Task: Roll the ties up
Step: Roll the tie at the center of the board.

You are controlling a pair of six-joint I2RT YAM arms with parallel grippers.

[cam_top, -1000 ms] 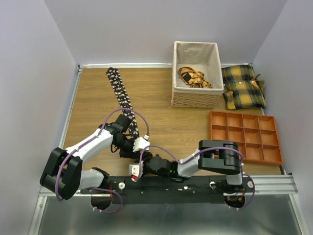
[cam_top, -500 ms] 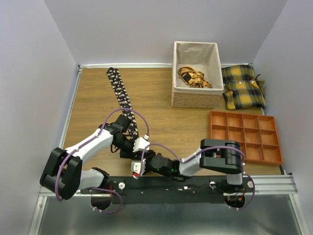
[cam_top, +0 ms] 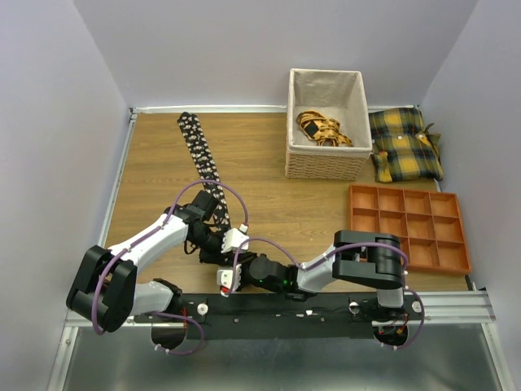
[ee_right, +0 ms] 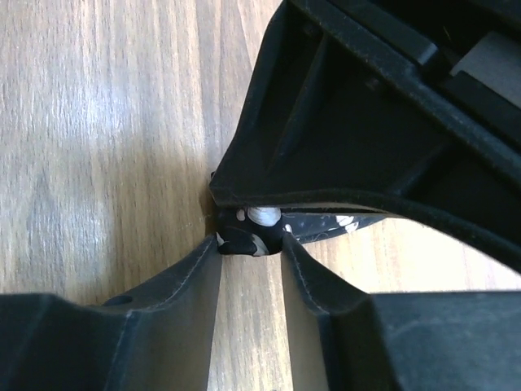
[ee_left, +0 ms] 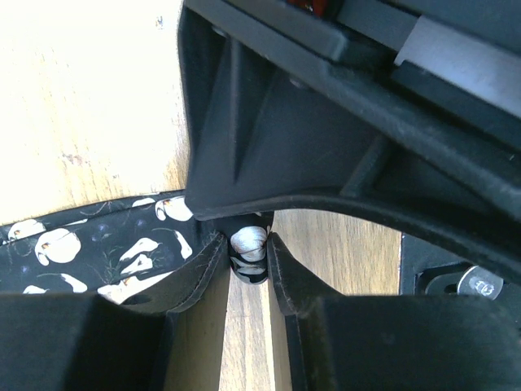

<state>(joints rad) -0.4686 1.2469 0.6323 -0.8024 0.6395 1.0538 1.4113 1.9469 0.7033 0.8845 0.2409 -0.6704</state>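
Observation:
A black tie (cam_top: 198, 148) with white flowers lies slanted across the left of the table, its near end hidden under my grippers. In the left wrist view the strip (ee_left: 98, 252) runs off to the left, and its small rolled end (ee_left: 249, 259) sits pinched between the fingertips of my left gripper (ee_left: 247, 247). My right gripper (ee_right: 250, 244) faces it from the other side, its fingertips pressed on both sides of the same rolled end (ee_right: 244, 232). From above, the left gripper (cam_top: 218, 251) and right gripper (cam_top: 238, 269) meet near the table's front edge.
A wicker basket (cam_top: 324, 167) holding yellow-and-black fabric stands at the back. Plaid cushions (cam_top: 404, 145) lie to its right. An orange compartment tray (cam_top: 409, 226) sits at the right. The black mounting rail (cam_top: 285, 305) runs along the near edge.
The right gripper's jaws have narrowed onto the rolled end, and its wrist has edged slightly left. The left arm and its grip look unchanged.

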